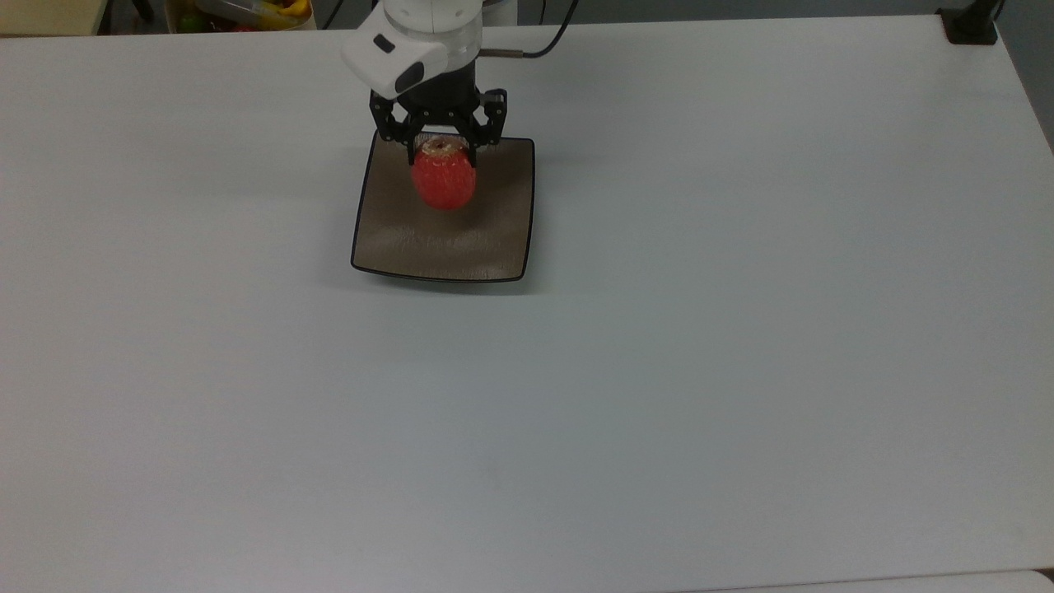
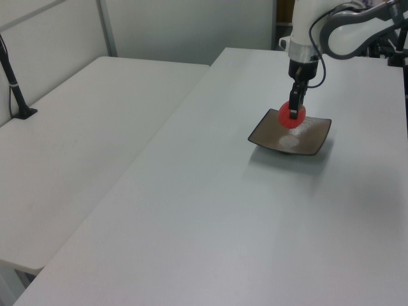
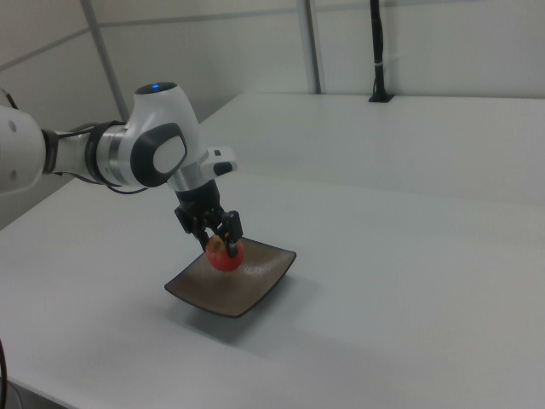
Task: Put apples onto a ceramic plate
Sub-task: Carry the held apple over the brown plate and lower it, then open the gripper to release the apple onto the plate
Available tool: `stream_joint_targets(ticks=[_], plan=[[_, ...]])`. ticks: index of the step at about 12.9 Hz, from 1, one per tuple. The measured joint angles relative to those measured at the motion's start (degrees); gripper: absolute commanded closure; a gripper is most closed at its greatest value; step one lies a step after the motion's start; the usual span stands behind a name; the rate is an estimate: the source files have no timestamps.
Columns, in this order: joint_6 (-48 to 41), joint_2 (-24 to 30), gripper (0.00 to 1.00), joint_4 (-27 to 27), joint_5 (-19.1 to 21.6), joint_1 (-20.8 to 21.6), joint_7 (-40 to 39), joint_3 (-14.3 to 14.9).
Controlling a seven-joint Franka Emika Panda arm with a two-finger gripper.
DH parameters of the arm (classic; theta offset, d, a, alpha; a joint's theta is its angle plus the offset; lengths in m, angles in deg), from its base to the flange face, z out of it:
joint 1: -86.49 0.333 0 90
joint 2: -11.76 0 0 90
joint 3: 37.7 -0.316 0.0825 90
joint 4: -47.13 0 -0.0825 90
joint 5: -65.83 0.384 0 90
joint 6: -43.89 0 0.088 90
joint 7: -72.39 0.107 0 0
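A small red apple (image 1: 444, 179) with a yellowish stem end hangs over the square brown ceramic plate (image 1: 494, 239), held from above by my gripper (image 1: 441, 156), which is shut on it. In the left view the apple (image 2: 284, 115) sits above the plate's (image 2: 315, 141) middle, with the gripper (image 2: 293, 113) pointing straight down. In the right view the apple (image 3: 227, 256) is just above the plate's (image 3: 255, 285) inner surface, under the gripper (image 3: 221, 244); whether it touches the plate I cannot tell.
The plate rests on a wide white table (image 1: 659, 371). A container with colourful items (image 1: 247, 10) stands beyond the table's far edge at the top view's top left. A black post base (image 1: 970, 25) sits at the far right corner.
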Motion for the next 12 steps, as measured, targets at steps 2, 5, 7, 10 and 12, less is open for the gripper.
stream_joint_targets(ticks=[2, 5, 7, 10, 12], plan=[[1.13, -2.10, 0.09, -0.02, -0.01, 0.07, 0.00, -0.24], [1.36, -2.96, 0.00, -0.12, -0.01, 0.10, -0.01, -0.38], [1.36, -2.96, 0.00, -0.29, -0.01, 0.10, -0.01, -0.38], [1.36, -2.95, 0.00, -0.73, -0.01, 0.10, -0.01, -0.38], [1.36, -2.74, 0.00, -1.20, -0.01, 0.10, -0.01, -0.38]])
